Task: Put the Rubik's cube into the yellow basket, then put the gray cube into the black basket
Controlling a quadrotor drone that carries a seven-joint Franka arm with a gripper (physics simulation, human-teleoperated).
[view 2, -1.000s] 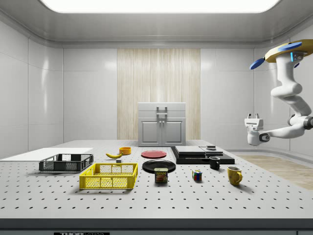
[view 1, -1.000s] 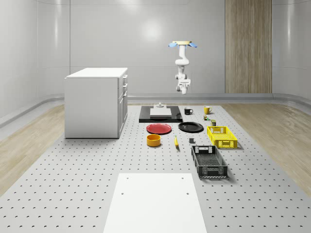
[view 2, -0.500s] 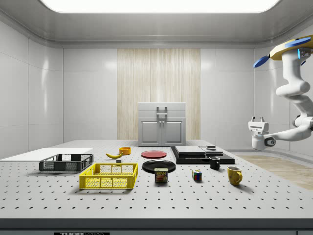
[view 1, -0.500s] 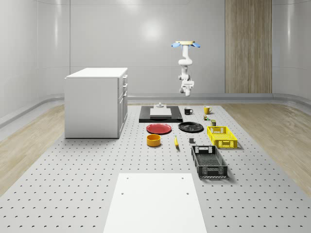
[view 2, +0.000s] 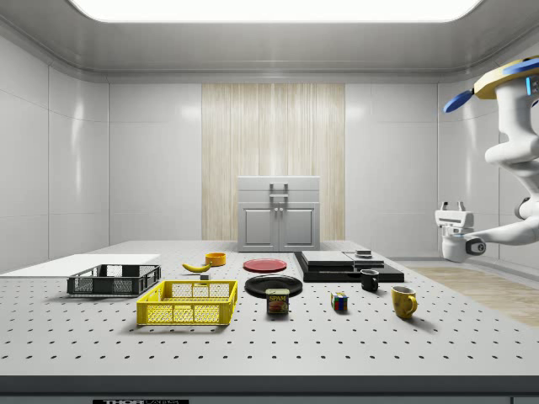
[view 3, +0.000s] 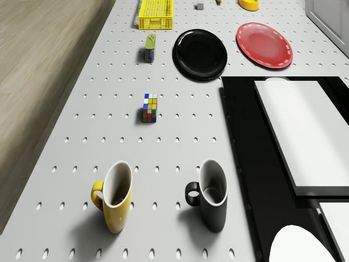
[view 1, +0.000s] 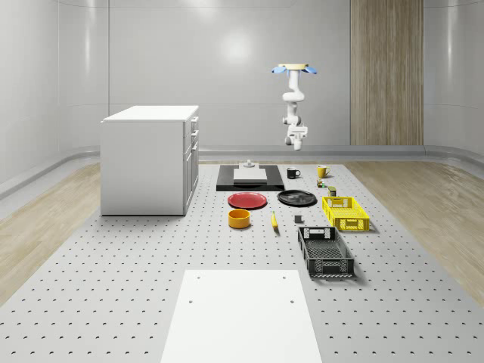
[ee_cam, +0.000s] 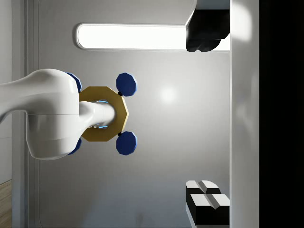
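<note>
The Rubik's cube (view 1: 321, 182) (view 2: 339, 301) (view 3: 150, 107) lies on the perforated table, between the mugs and the yellow basket (view 1: 345, 212) (view 2: 188, 303) (view 3: 155, 13). A small gray cube (view 1: 298, 219) (view 3: 200, 6) sits beside that basket. Nearer the whole-scene camera stands the black basket (view 1: 325, 252) (view 2: 114, 279). The drone (view 1: 296, 69) (view 2: 514, 76) hovers high over the table's far end, by the mugs. My gripper (view 1: 296, 138) (view 2: 453, 204) (ee_cam: 187, 122) hangs in the air far from the cubes. It points up at the drone, open and holding nothing.
A yellow mug (view 3: 114, 203) and a black mug (view 3: 212, 196) stand below the drone. A can (view 3: 150, 47), a black plate (view 3: 200, 54) and a red plate (view 3: 264, 45) lie further along. A black platform (view 1: 249, 180) and a white cabinet (view 1: 149, 159) stand toward the whole-scene view's left.
The drone and arm have drifted to the right in both the whole-scene and side views, and the gripper has sunk slightly. The objects on the table have not moved.
</note>
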